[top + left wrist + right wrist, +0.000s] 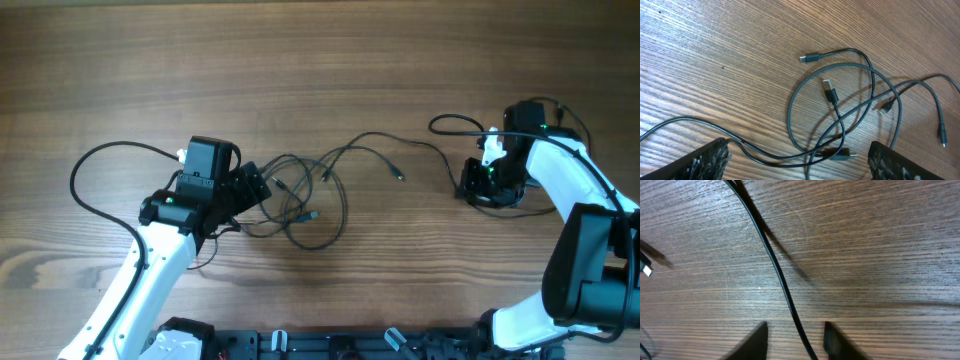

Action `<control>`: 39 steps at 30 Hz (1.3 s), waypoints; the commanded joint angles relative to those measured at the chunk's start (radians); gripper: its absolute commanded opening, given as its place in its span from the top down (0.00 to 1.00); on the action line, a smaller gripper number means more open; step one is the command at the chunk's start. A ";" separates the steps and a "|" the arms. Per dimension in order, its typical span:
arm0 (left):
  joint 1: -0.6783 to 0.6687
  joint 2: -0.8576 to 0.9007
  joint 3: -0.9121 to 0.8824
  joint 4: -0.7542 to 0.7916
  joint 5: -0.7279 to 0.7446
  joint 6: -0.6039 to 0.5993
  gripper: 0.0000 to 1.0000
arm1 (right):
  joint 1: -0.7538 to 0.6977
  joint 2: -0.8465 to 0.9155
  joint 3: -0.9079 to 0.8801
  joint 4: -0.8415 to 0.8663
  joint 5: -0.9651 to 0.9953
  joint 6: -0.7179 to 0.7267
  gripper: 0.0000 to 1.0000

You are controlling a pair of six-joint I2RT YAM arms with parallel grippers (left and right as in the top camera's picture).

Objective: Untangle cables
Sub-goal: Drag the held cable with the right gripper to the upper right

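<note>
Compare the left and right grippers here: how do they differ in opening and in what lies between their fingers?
The left gripper is open wide; the right gripper is open more narrowly. The left frames the cable tangle, several loops and plugs; the right straddles one single strand. Both are open, close above the wooden table, gripping nothing.

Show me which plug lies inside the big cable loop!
The wide silvery plug in the middle of the loop. The smaller plug above it lies outside the loop, and a third plug sits far right.
</note>
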 commanded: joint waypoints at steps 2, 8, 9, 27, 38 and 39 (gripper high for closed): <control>0.005 0.005 0.007 0.002 0.008 -0.002 0.09 | 0.005 0.002 -0.005 0.006 -0.013 0.002 0.79; 0.005 0.005 0.007 0.002 0.008 -0.002 0.09 | 0.005 0.002 -0.005 0.005 -0.013 0.003 0.85; 0.005 0.005 0.007 0.002 0.008 -0.002 0.09 | 0.005 0.002 -0.005 -0.018 -0.013 0.003 0.81; 0.005 0.005 0.007 -0.007 0.008 -0.002 0.09 | 0.005 0.002 -0.005 -0.069 -0.013 0.011 0.96; 0.005 0.005 0.007 -0.013 0.008 -0.002 0.08 | -0.126 -0.031 0.647 -0.052 -0.261 0.092 0.96; 0.005 0.005 0.007 -0.013 0.008 -0.002 0.08 | -0.153 -0.047 0.708 -0.058 -0.258 0.114 0.96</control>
